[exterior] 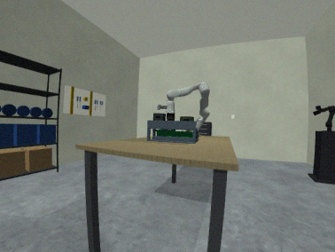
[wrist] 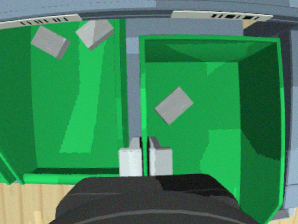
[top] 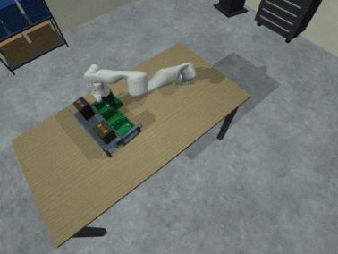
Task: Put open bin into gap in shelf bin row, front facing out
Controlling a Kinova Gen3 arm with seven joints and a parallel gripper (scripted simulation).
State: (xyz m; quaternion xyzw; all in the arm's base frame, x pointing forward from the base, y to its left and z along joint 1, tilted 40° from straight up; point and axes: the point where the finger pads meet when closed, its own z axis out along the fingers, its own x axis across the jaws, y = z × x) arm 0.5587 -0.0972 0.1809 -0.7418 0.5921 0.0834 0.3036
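My gripper (wrist: pixel 144 150) (top: pixel 102 99) is shut on the near left wall of the open green bin (wrist: pixel 213 103) (top: pixel 109 106). One grey part (wrist: pixel 174 104) lies in this bin. The bin sits at the grey shelf (top: pixel 117 142) (exterior: pixel 152 131), its far end under the low upper board. Right beside it on the left in the wrist view stands another green bin (wrist: pixel 73 110) holding two grey parts (wrist: pixel 49 42). The two bins' walls are nearly touching. I cannot tell whether the held bin sits behind the front lip.
The shelf stands on a wooden table (top: pixel 179 116) (exterior: pixel 177 151). Two dark boxes (top: pixel 85 107) (top: pixel 102 131) sit on the shelf's upper board. More green bins (top: pixel 117 121) fill the row. A storage rack (top: pixel 27 31) and a dark cabinet (top: pixel 286 18) stand far off on the floor.
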